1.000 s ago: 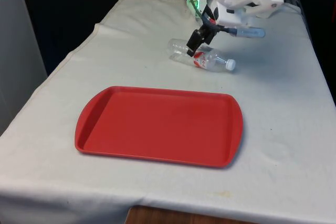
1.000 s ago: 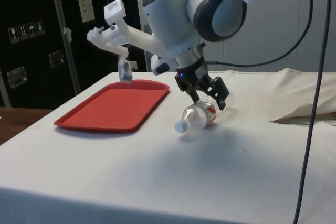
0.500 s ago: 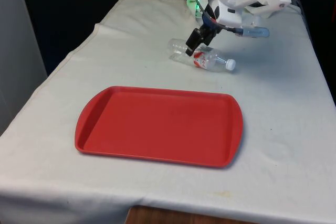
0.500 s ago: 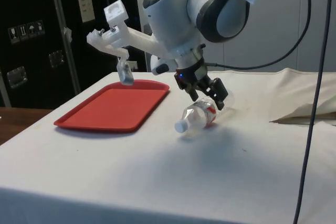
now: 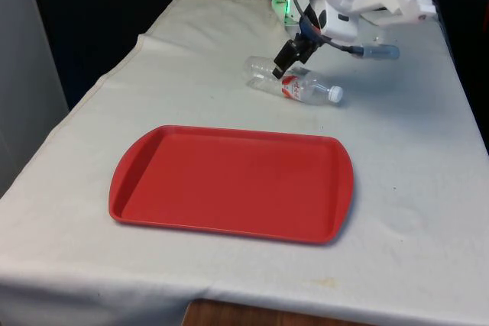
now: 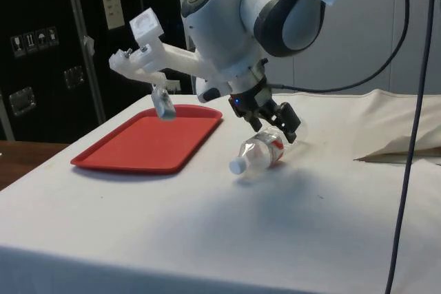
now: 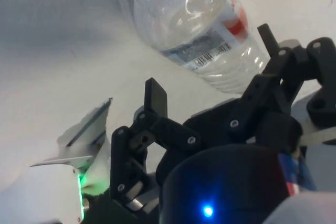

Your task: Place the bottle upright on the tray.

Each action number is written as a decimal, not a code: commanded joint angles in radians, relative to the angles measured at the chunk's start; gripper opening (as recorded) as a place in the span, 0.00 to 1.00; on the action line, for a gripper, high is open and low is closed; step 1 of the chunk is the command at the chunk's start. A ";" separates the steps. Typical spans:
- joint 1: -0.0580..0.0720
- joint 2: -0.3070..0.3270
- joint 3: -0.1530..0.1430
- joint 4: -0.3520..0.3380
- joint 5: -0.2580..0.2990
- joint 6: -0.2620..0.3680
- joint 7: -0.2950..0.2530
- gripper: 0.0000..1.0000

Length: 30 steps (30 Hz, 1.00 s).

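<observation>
Your black two-finger gripper [image 5: 286,61], fingers spread and empty, hangs just above the clear plastic bottle [image 5: 293,84] lying on its side towards the table's far edge, beyond the red tray [image 5: 229,182], white cap pointing to the front view's right.

White-clothed table [image 5: 428,188] carries a red tray [image 5: 229,183] and, beyond it, a bottle [image 5: 294,84] on its side

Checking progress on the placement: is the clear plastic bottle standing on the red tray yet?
No, the clear plastic bottle lies on its side on the white cloth, beyond the red tray.
</observation>
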 commanded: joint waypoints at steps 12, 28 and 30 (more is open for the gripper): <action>0.005 0.010 0.025 0.021 -0.013 -0.055 0.036 1.00; 0.012 0.064 0.054 0.095 -0.032 -0.155 0.086 1.00; 0.005 0.063 0.059 0.094 -0.024 -0.151 0.077 1.00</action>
